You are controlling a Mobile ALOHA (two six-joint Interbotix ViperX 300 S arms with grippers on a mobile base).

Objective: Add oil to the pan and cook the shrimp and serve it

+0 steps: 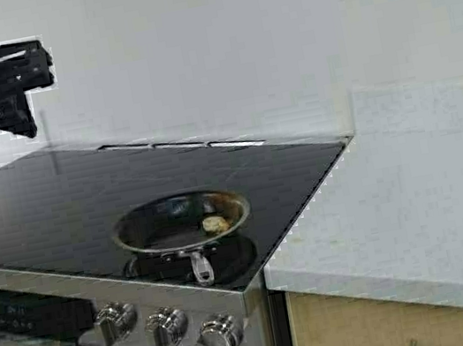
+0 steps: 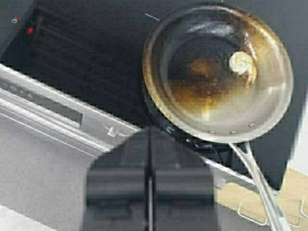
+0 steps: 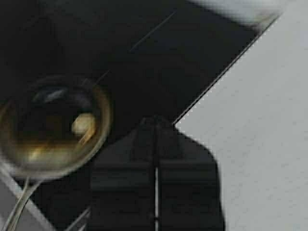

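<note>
Black left fingers (image 2: pixel 149 180) closed, right fingers (image 3: pixel 156 173) closed, empty

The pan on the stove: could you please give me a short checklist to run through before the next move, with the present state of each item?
1. Pan sits flat on the black cooktop, handle toward the knobs: ok.
2. Shrimp is inside the pan, right of its middle: ok.
3. Oil in the pan: a brownish, glossy film shows in the left wrist view; whether it is enough, cannot tell.
4. Left gripper is shut, empty and raised clear of the pan: ok.
5. Right gripper is shut, empty and raised, over the edge between cooktop and counter: ok.
6. A bowl or tool for serving in view: not ok, none shows.
</note>
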